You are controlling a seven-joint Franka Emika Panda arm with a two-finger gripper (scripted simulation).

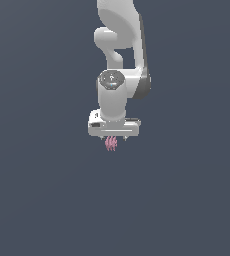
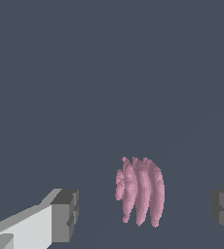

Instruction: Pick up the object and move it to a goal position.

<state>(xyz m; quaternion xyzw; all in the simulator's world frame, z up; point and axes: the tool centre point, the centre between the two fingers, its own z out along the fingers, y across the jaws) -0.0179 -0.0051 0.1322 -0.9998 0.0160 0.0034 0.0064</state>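
The object (image 1: 111,144) is a tiny pink thing of thin ribbed strands, just below the white gripper (image 1: 113,139) in the exterior view. In the wrist view the object (image 2: 140,191) lies between the two dark fingertips (image 2: 65,215), roughly midway, with open space on both sides. The gripper (image 2: 145,211) is open, its jaws spread wide around the object and touching nothing. In the exterior view the fingers are mostly hidden behind the gripper body.
A plain dark grey surface (image 1: 42,200) fills both views. The white arm (image 1: 119,40) rises straight above the gripper. No other objects show.
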